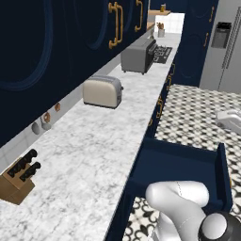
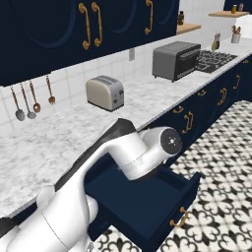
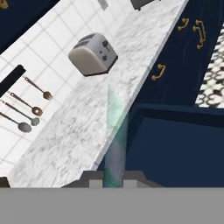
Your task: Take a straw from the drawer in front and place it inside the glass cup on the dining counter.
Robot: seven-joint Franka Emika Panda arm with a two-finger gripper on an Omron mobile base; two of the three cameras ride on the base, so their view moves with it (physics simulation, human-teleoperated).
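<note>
Hand view shows the straw (image 3: 116, 140) rising centre-frame, gripped between the closed fingers (image 3: 94, 178) over the open drawer (image 3: 175, 144); lift it vertically clear of the counter (image 3: 87, 127) edge before swinging away.

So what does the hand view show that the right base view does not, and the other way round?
The hand view adds the straw, rising from between the fingertips of the gripper. The right base view adds the curved brass handle on the drawer's front and the white arm. Both share the toaster, the hanging utensils and the open drawer.
</note>
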